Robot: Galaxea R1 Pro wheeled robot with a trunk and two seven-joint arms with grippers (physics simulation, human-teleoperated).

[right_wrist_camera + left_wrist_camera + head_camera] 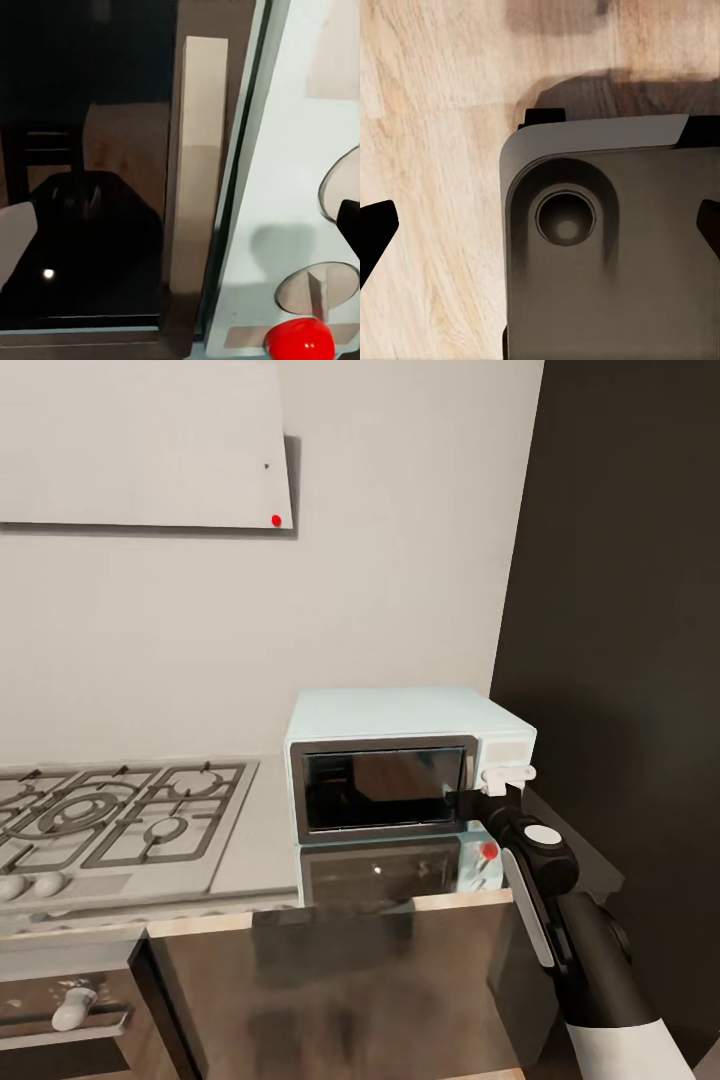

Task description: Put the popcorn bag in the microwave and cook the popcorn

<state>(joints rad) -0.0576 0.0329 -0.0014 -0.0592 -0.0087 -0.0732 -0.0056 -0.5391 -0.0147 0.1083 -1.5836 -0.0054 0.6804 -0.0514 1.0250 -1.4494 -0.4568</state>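
1 microwave (410, 772) on the worktop (262, 838), door shut. 1 gas hob (110, 818) beside it, with at least 3 burner grates in view; its left part is cut off by the frame. 2 round knobs (30, 886) on the hob's front edge. 1 wall cabinet (140, 440) above. 2 red dots: 1 on the cabinet (276, 520), 1 on the microwave's panel (300, 339). 1 arm in head view, 1 right pincer (478, 800).
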